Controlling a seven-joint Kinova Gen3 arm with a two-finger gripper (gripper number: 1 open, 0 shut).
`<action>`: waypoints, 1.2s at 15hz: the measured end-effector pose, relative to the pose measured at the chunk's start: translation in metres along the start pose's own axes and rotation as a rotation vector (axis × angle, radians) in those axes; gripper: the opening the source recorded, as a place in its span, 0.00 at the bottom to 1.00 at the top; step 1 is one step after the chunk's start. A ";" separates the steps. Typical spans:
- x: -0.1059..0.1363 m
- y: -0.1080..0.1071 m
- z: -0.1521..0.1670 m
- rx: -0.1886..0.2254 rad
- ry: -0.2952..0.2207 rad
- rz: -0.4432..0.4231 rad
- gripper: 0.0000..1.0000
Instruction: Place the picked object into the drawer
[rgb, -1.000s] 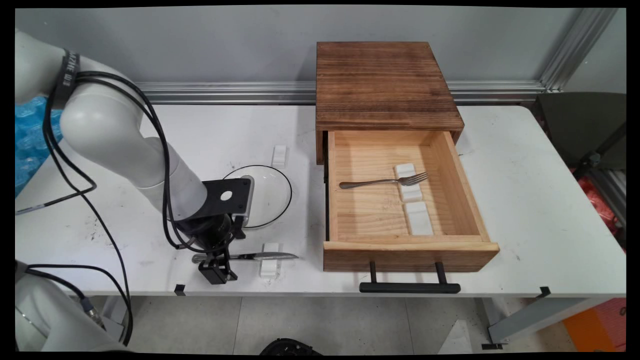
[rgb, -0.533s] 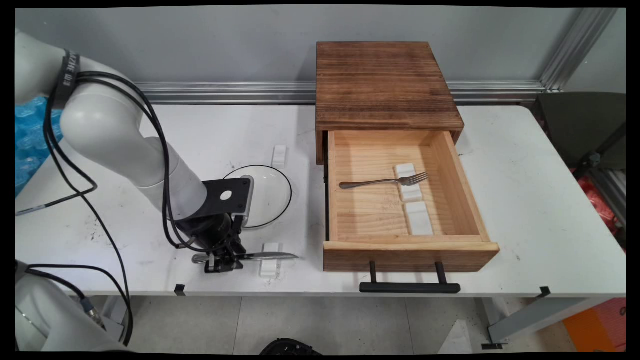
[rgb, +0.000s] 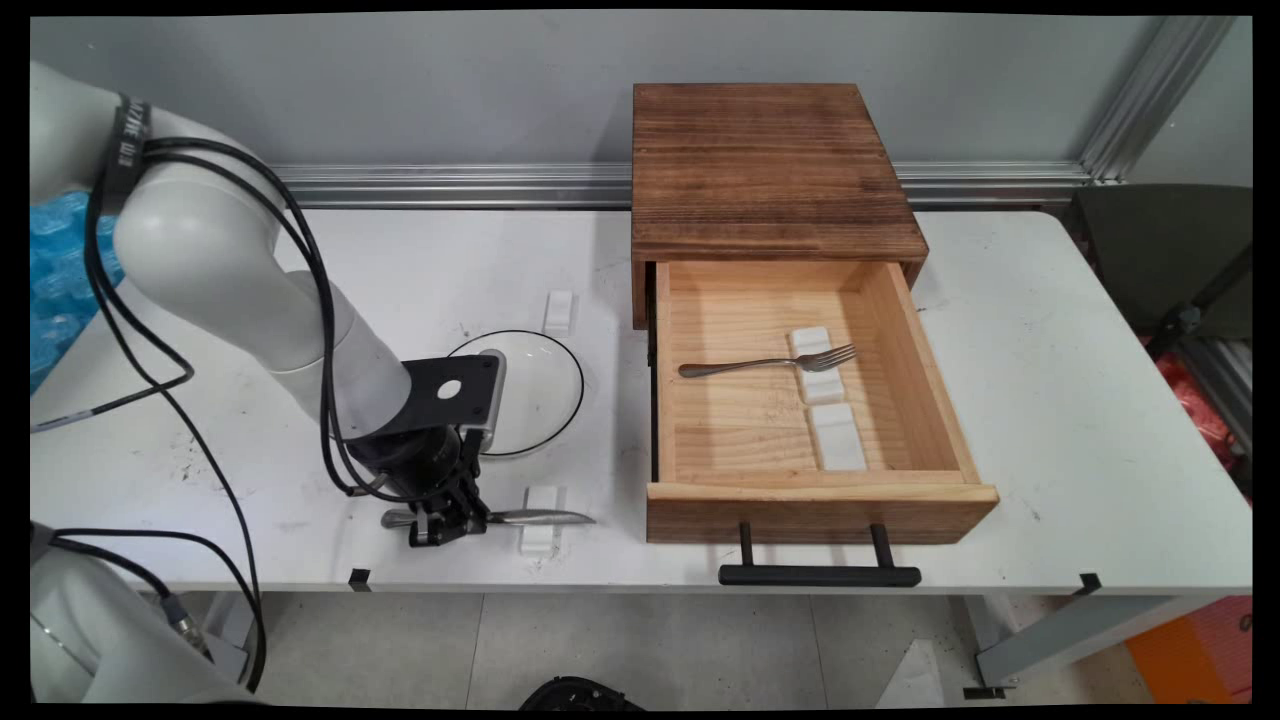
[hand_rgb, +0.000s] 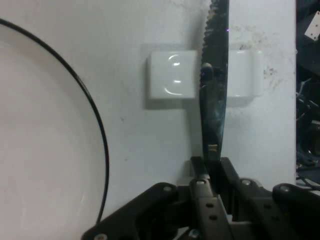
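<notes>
The knife (rgb: 520, 517) lay across a white rest (rgb: 540, 520) near the table's (rgb: 1050, 400) front edge, the gripper (rgb: 447, 523) clamped on its handle. A plate (rgb: 545, 385) sat just behind. Right stood an open drawer (rgb: 815, 495) holding a fork (rgb: 765, 364); behind, a grey wall (rgb: 400, 80).

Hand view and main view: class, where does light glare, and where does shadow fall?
Hand view: bright glints sit on the white rest under the knife, and the fingers are dark. Main view: the cabinet casts a soft shadow on the table to its left.
</notes>
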 end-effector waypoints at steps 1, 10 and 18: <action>0.000 0.000 -0.001 0.000 0.001 0.000 0.00; 0.005 0.000 -0.050 -0.011 -0.001 0.010 0.00; 0.017 -0.003 -0.130 0.002 -0.010 0.009 0.00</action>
